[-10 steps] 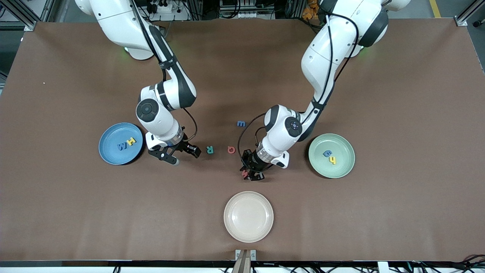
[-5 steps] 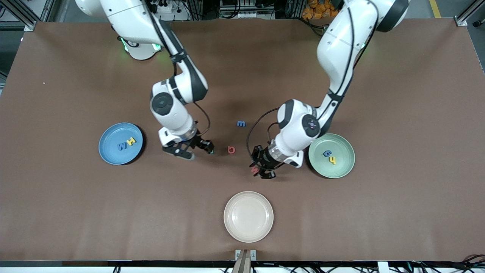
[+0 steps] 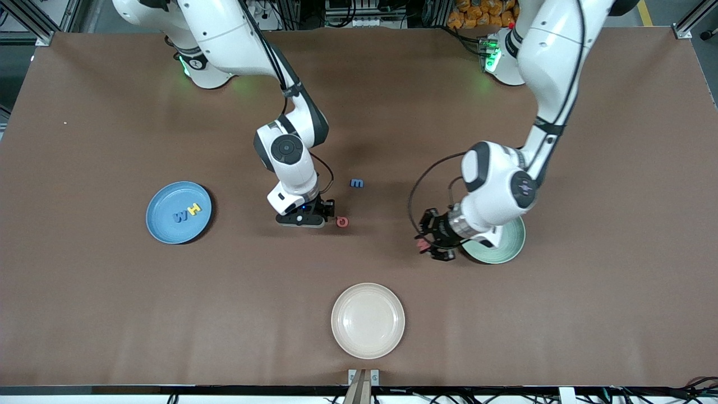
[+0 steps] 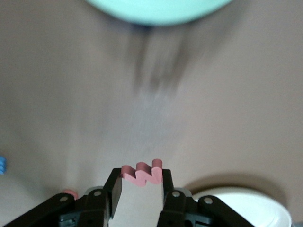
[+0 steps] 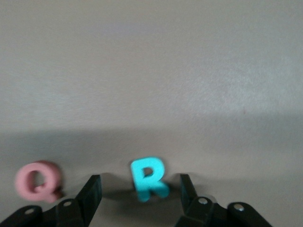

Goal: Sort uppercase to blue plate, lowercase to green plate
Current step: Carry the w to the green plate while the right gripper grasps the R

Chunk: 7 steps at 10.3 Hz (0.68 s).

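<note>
Left gripper [image 3: 431,246]: closed on the red w [image 4: 142,174], held clear of the table just beside the green plate [image 3: 505,253], at the plate's edge toward the table's middle. Displaced toward that plate over the last second, from a spot near the red Q [image 3: 342,222]. Blue g and yellow h, visible on the green plate a second ago, now hidden under the left arm. Judgement: carry phase nearly complete; release over the plate outstanding.

Right gripper [image 3: 305,219]: low at the table, jaws wide apart and straddling the teal R [image 5: 149,178], with the fingers [image 5: 92,194] clear of the letter on both sides. Moved from just beside the blue plate [image 3: 162,230] to this position over the same second. R not visible in the front view, covered by the gripper. Judgement: pre-grasp stage; closing still required.

Blue plate: carrying yellow H [image 3: 194,209] and blue W [image 3: 180,216]. Red Q on the table, just beside the right gripper. Blue m [image 3: 357,183] on the table, farther from the front camera than Q.

Remaining by judgement: w, R, Q, m.

Cream plate [image 3: 367,320]: nearest the front camera, no letters on it.
</note>
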Motion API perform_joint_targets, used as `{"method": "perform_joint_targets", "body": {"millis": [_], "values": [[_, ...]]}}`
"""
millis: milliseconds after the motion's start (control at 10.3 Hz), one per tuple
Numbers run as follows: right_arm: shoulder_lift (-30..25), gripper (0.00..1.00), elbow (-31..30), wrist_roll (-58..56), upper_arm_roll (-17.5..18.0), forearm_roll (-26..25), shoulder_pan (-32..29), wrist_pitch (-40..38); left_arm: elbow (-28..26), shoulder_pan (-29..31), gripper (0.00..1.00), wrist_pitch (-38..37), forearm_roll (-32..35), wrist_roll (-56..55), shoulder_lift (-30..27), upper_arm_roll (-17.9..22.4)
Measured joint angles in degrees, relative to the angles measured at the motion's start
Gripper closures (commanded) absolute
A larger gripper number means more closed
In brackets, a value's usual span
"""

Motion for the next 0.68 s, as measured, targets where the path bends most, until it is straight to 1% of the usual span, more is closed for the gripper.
{"method": "perform_joint_targets", "body": {"millis": [194,389,583,680], "values": [[0.1,0.34,0.1,-2.7,-0.5,-0.3,0.0,0.2,-0.5,3.2,1.0,-3.8,0.0,3.2,-0.2,0.0],[0.1,0.39,0.2,-3.0,-0.7,-0.3,0.0,0.2,-0.7,5.5,1.0,-6.7,0.0,5.2,-0.4,0.0],[0.1,0.47,0.3,-3.0,-0.7,-0.3,0.0,0.2,-1.9,7.0,1.0,-9.0,0.0,6.8,-1.2,0.0],[0.0,0.52,0.3,-3.0,-0.7,-0.3,0.0,0.2,-3.3,7.6,1.0,-9.7,0.0,7.5,-2.1,0.0]]}}
